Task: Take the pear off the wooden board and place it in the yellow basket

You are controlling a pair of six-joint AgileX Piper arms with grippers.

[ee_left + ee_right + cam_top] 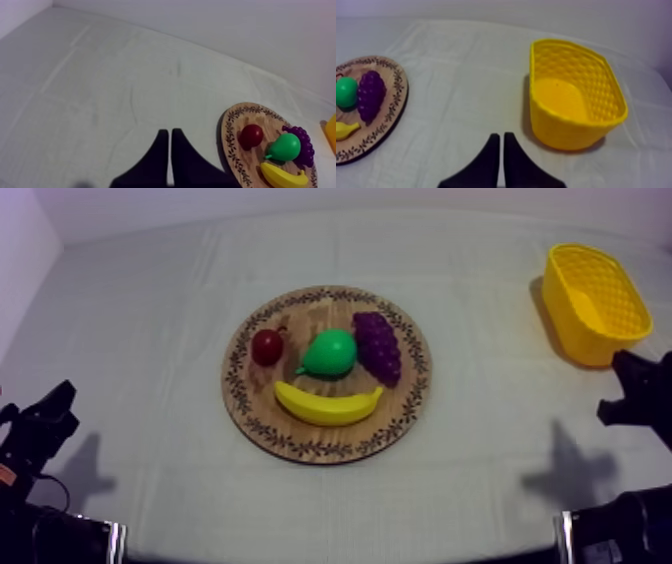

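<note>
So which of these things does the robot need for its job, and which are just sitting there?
For the job:
green toy pear
round wooden board with a patterned rim, where the pear lies
yellow plastic basket, where the pear should go

Just lying about, all on the board:
yellow toy banana
purple bunch of toy grapes
small red fruit

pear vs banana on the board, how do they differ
The pear is green; the banana is yellow. The pear is plump and rounded; the banana is long and curved. The pear sits in the middle between the small red fruit and the grapes; the banana lies in front of it. Both rest on the wooden board.
</note>
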